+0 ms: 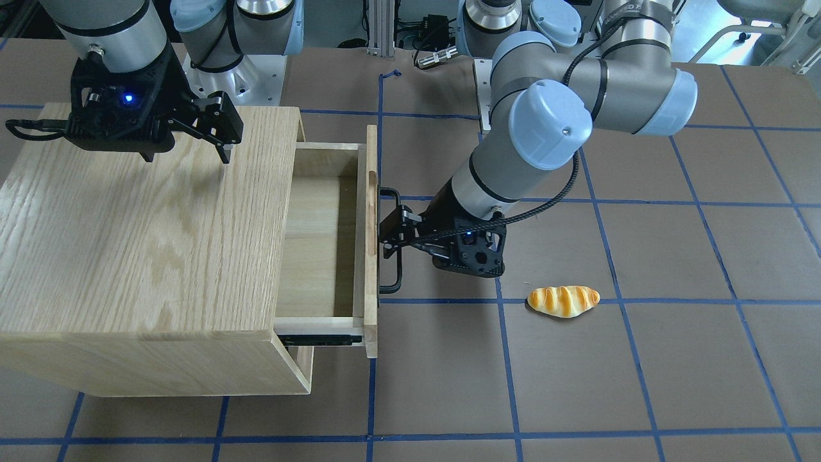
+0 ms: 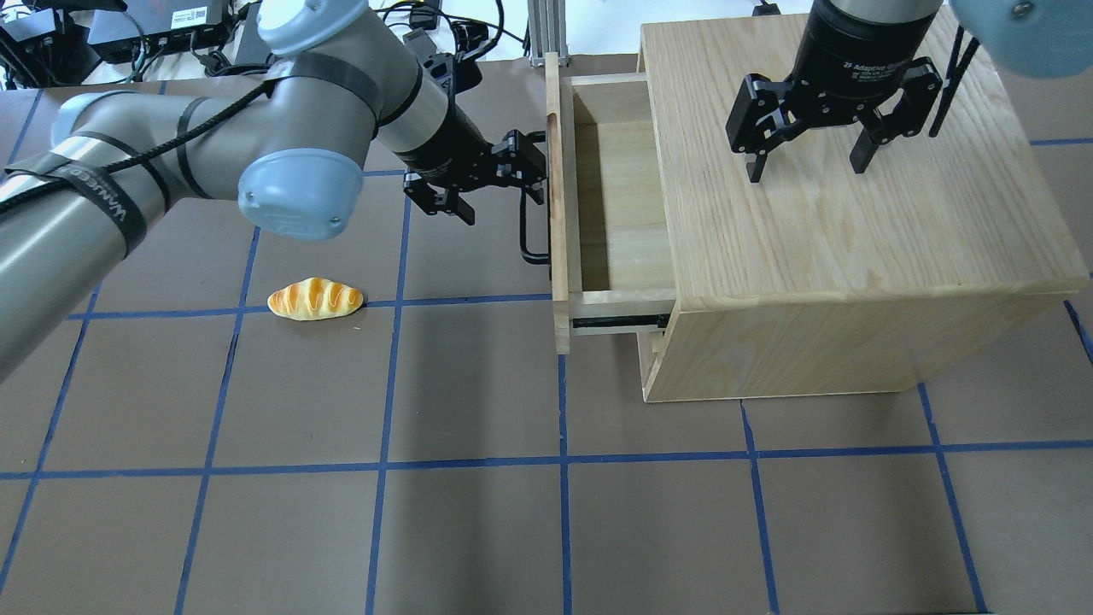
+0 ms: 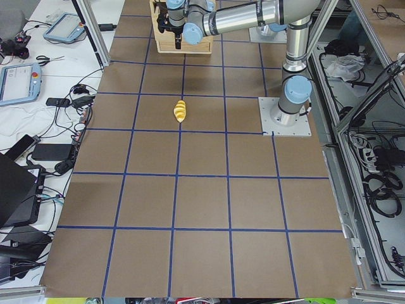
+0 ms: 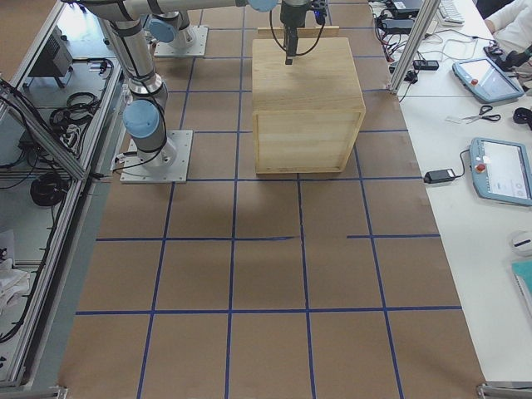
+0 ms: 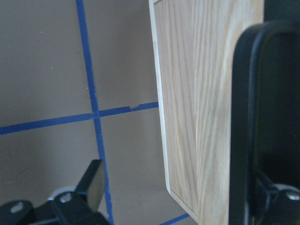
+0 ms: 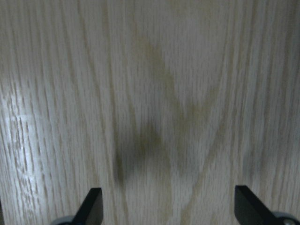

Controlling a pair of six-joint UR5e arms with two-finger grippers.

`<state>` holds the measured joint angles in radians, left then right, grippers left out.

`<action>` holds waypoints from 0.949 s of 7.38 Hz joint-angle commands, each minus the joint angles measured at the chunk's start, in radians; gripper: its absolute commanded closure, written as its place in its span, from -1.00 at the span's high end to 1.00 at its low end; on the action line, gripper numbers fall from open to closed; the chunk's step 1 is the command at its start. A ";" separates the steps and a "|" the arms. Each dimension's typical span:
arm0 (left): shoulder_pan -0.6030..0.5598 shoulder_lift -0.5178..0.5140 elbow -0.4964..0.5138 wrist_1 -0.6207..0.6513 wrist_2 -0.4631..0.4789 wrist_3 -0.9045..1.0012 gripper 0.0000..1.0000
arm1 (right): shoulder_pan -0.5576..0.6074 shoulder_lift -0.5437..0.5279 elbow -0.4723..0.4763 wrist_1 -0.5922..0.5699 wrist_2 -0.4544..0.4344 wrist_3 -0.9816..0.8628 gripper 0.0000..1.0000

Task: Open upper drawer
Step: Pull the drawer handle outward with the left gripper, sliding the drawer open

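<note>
A light-oak cabinet (image 2: 854, 256) stands at the far right of the table (image 2: 478, 512). Its upper drawer (image 2: 628, 213) is pulled well out to the left, its pale interior showing. The left gripper (image 2: 504, 201) is at the drawer's black bar handle (image 2: 528, 235), fingers apart, one finger right beside the bar. The right gripper (image 2: 807, 169) hangs over the cabinet top, fingers spread, holding nothing. A bread roll (image 2: 316, 299) lies on the table, well left of the drawer.
</note>
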<state>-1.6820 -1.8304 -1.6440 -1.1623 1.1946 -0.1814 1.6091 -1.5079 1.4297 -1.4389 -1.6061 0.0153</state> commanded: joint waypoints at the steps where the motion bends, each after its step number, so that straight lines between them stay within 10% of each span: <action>1: 0.114 0.046 -0.007 -0.117 0.019 0.008 1.00 | 0.000 0.000 0.001 0.000 0.000 0.000 1.00; 7: 0.160 0.207 0.077 -0.363 0.126 0.071 1.00 | 0.000 0.000 0.000 0.000 0.000 0.000 1.00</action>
<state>-1.5136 -1.6808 -1.6007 -1.4544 1.2934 -0.1097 1.6091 -1.5080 1.4297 -1.4389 -1.6061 0.0154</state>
